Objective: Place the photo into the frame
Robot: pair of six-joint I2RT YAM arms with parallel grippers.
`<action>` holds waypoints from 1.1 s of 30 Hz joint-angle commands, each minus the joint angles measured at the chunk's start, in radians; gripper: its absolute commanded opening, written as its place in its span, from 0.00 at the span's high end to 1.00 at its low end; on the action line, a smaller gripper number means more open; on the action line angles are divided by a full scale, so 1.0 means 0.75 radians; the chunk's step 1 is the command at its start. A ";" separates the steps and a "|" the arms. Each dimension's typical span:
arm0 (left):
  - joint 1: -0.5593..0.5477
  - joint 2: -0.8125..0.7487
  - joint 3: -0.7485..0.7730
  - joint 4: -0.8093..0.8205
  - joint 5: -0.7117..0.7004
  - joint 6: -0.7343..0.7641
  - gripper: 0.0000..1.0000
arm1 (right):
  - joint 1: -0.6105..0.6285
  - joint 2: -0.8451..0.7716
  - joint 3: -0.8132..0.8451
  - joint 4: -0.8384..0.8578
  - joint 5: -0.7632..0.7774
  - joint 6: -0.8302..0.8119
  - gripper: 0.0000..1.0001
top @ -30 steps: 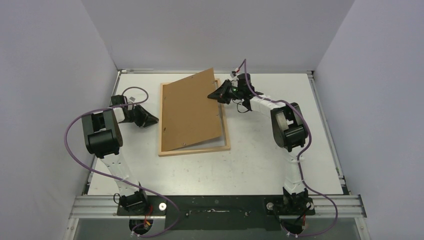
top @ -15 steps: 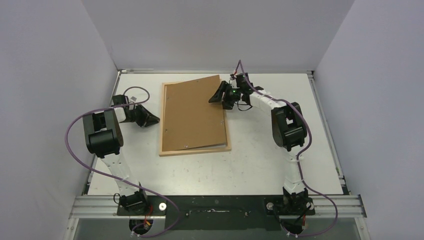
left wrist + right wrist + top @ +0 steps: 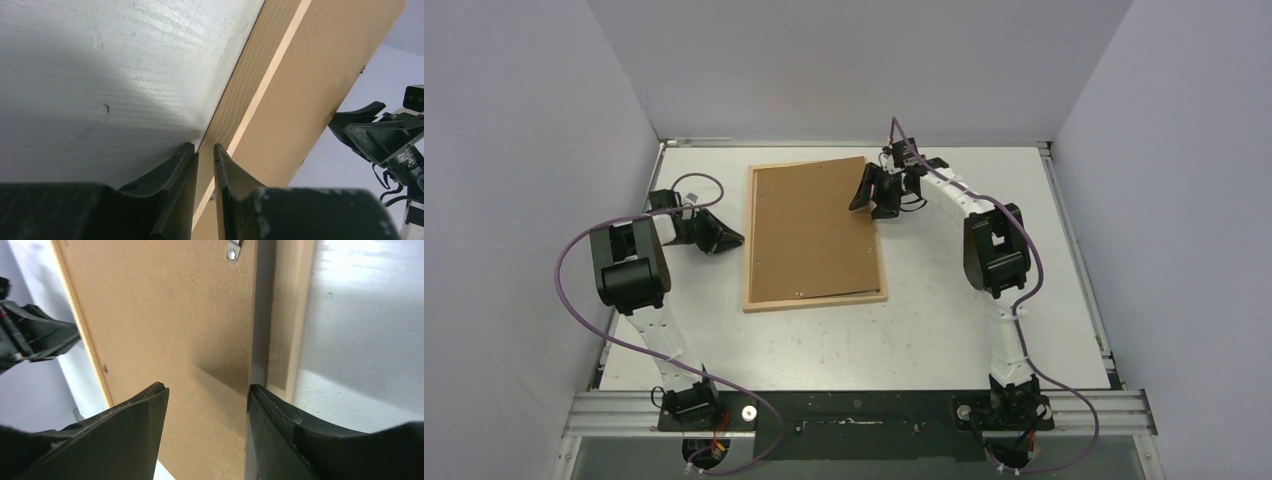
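The light-wood frame (image 3: 814,302) lies flat on the white table. The brown backing board (image 3: 809,230) rests in it, slightly askew. The photo is hidden. My right gripper (image 3: 871,200) hangs open over the board's right edge by the right rail. In the right wrist view its fingers (image 3: 150,405) spread wide above the board (image 3: 165,315) and rail (image 3: 290,315), holding nothing. My left gripper (image 3: 736,240) sits at the frame's left rail. In the left wrist view it (image 3: 206,147) is closed to a narrow slit, with the rail (image 3: 255,60) running between the tips.
A small metal tab (image 3: 232,250) sits at the board's edge near the right rail. Grey walls enclose the table on three sides. Purple cables loop off both arms. Bare table (image 3: 984,330) lies right of and in front of the frame.
The right gripper opened and let go of the backing board, which dropped from a tilt to lie nearly flat in the frame. The left gripper stayed put.
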State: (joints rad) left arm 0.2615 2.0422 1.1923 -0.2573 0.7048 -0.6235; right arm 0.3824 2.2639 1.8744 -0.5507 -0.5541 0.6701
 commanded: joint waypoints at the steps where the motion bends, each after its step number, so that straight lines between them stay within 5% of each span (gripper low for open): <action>1: -0.017 0.042 0.016 -0.005 -0.041 0.032 0.81 | 0.033 0.027 0.086 -0.111 0.069 -0.064 0.41; 18: -0.038 0.064 0.016 0.007 -0.005 0.032 0.81 | 0.073 0.052 0.120 -0.062 0.038 -0.162 0.44; 33: -0.042 0.051 0.015 -0.006 -0.020 0.039 0.81 | 0.134 0.016 0.147 -0.272 0.435 -0.291 0.36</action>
State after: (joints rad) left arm 0.2535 2.0537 1.1957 -0.2466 0.7284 -0.6231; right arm 0.4606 2.3043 1.9625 -0.7101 -0.3393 0.4587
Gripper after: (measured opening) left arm 0.185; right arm 0.606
